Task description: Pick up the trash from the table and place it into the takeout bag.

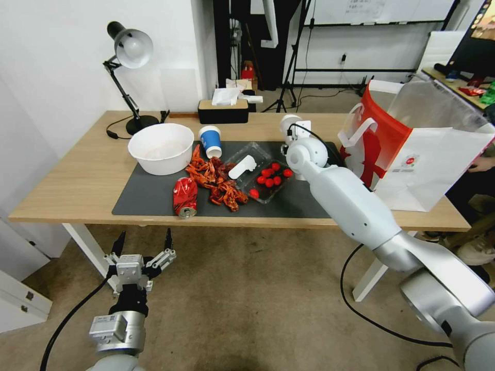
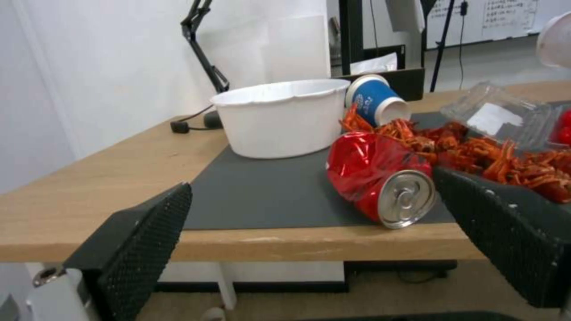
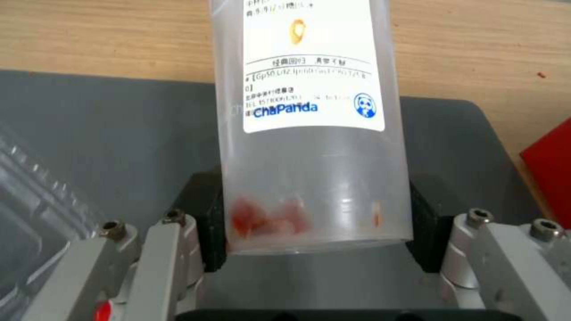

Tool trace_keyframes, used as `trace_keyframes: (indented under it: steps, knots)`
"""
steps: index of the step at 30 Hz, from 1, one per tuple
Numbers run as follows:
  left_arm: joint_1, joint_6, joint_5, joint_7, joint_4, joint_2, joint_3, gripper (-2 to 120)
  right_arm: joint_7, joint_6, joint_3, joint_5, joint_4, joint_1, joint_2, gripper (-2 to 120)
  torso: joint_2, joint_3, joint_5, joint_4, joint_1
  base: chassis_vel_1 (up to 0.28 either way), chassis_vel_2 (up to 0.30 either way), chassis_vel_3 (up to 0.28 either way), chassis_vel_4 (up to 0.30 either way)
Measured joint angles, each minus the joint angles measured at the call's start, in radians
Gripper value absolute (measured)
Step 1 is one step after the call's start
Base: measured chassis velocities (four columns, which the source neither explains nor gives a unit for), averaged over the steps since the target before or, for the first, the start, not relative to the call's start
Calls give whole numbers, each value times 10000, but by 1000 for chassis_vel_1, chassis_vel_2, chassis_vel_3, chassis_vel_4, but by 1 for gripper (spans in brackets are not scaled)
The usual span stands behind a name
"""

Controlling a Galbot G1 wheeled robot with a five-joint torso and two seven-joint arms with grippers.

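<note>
My right gripper (image 3: pixel 315 223) is shut on a clear labelled plastic cup (image 3: pixel 309 133) with red residue at its bottom. In the head view this cup (image 1: pixel 290 123) is at the back edge of the dark mat (image 1: pixel 149 198), left of the white and red takeout bag (image 1: pixel 428 165). More trash lies on the mat: a crushed red can (image 1: pixel 185 196), a blue paper cup (image 1: pixel 210 141) and red shells (image 1: pixel 216 180). My left gripper (image 1: pixel 143 247) hangs open just in front of the table's (image 1: pixel 77 180) front edge, facing the can (image 2: pixel 381 178) between its black fingers (image 2: pixel 137 249).
A large white bowl (image 1: pixel 161 148) stands at the mat's left end. A clear plastic tray (image 1: pixel 263 178) holds red round pieces and has a white label. A desk lamp (image 1: pixel 131 49) and a tissue box (image 1: pixel 223 111) stand at the table's back.
</note>
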Motion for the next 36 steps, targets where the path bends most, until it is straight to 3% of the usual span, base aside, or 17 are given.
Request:
trace_keyframes:
  steps: [17,27,36]
  knots:
    - [109,-16,55,-6,-99,8,-52,100,-737,763,658,-1052,3129,-1364,-1560,54,1,-2,-1,0,-1,0,0,0,0]
    - [149,-19,105,-23,-156,-30,6,100,-1388,1418,2287,-2220,5010,-2769,-2627,54,0,-2,0,0,-2,0,0,0,0]
    - [158,-28,139,-27,-138,-74,86,100,-1910,2216,3414,-3447,5704,-3530,-3264,54,0,-2,0,-2,-3,0,0,0,0]
